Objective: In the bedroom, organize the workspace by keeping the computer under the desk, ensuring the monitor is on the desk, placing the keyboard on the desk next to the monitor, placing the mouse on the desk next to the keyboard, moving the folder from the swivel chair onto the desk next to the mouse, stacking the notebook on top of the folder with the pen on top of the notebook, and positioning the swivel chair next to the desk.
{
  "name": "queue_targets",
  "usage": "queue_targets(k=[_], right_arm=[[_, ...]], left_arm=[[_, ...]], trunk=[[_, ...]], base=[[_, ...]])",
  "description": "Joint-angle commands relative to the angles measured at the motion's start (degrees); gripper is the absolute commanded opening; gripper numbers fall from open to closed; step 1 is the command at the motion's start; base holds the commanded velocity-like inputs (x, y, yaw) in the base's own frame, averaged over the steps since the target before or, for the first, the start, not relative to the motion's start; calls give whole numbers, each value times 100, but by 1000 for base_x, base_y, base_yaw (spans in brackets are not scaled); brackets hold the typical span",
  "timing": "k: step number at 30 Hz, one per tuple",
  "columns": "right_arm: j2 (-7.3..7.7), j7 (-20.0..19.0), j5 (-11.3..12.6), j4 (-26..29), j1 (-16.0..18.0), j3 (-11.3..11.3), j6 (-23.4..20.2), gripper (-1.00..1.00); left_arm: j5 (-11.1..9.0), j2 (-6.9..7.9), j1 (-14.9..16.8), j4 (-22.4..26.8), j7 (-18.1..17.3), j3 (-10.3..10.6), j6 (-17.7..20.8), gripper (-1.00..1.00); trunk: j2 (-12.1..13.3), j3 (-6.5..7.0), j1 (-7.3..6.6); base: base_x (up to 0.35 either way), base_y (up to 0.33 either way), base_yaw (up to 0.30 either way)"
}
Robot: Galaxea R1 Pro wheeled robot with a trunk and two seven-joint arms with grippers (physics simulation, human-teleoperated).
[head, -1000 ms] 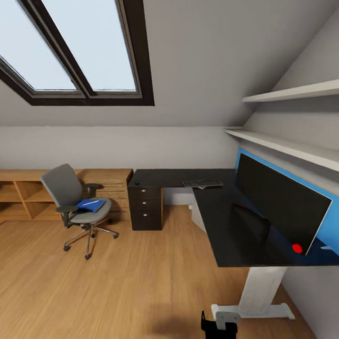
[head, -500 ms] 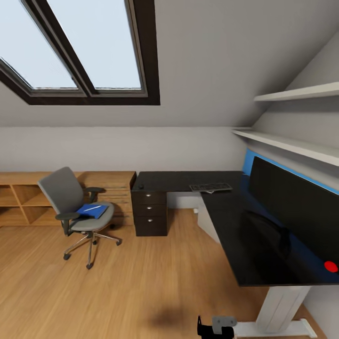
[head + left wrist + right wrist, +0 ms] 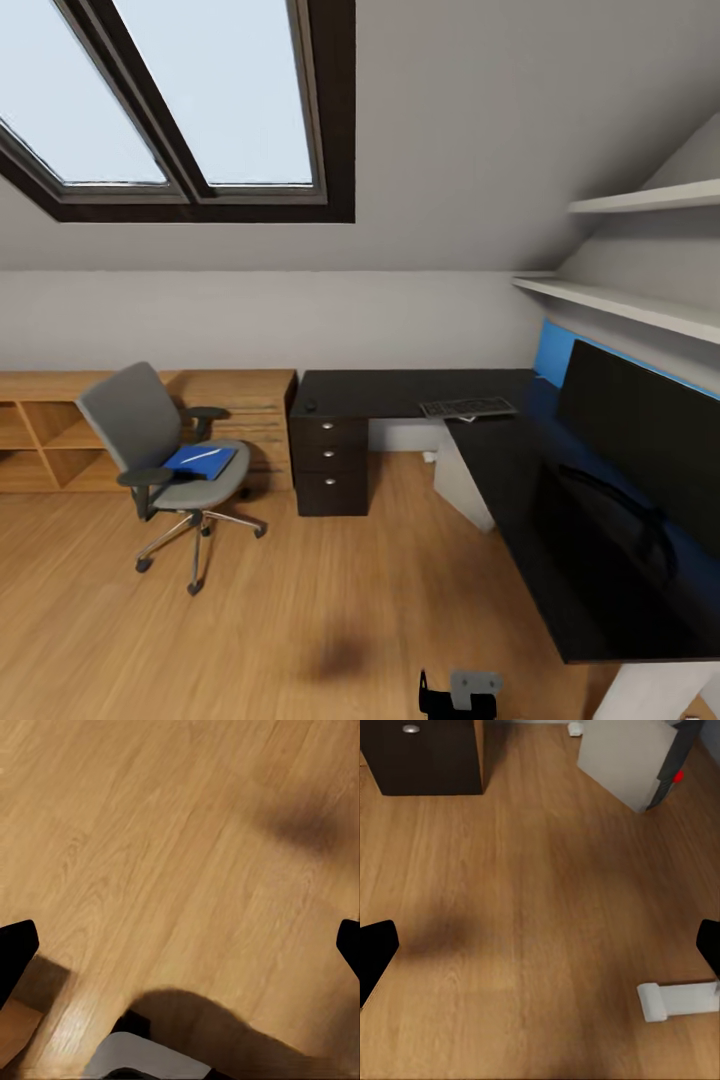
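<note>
Head view: attic bedroom, skylight [image 3: 170,100] in the sloped ceiling, wooden floor [image 3: 300,600]. The desk [image 3: 500,450], black and L-shaped, runs along the back wall and down the right side, with three drawers [image 3: 333,462] with silver knobs under its left end. The monitor [image 3: 650,440] stands on the desk's right wing, screen dark, in front of a blue wall panel [image 3: 553,352]. The keyboard [image 3: 468,407] lies on the desk near the corner, well apart from the mouse [image 3: 311,405], a small dark dot at the desk's left end above the drawers. The swivel chair [image 3: 160,455] stands on the floor left of the desk, apart from it, in front of a low wooden cabinet [image 3: 120,420]. The folder [image 3: 200,462], bright blue, lies on the chair seat with the pen [image 3: 203,455], a thin white line, on top; the notebook can't be made out. A pale box under the desk [image 3: 465,485] looks like the computer. Two white shelves [image 3: 620,300] on the right wall. Left wrist view: bare floor, the left gripper [image 3: 180,949] with black fingertips [image 3: 15,952] at both edges, spread wide, holding nothing. Right wrist view: the right gripper [image 3: 540,949] likewise spread, fingertips [image 3: 375,952] at the edges, nothing held; beyond are the drawer unit [image 3: 424,757], the computer [image 3: 626,761] and a white desk foot [image 3: 679,999] on the floor.
</note>
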State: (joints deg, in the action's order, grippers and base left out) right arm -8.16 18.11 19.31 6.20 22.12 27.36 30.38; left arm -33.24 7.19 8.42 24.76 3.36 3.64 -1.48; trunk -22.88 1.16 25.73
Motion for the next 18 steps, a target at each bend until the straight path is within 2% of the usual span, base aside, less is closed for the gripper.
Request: queue_targets(k=[1,18], right_arm=[[-1,29,38,-5,3,50,16,100],[4,34,30,-5,3,50,28,100]], left_arm=[[-37,2,2,-15,33,42,-16,100],[-25,-11,2,-60,34,49,-13,100]], trunk=[[-4,-1,5],[-4,-1,5]], base=[[330,81,0],[333,15,0]])
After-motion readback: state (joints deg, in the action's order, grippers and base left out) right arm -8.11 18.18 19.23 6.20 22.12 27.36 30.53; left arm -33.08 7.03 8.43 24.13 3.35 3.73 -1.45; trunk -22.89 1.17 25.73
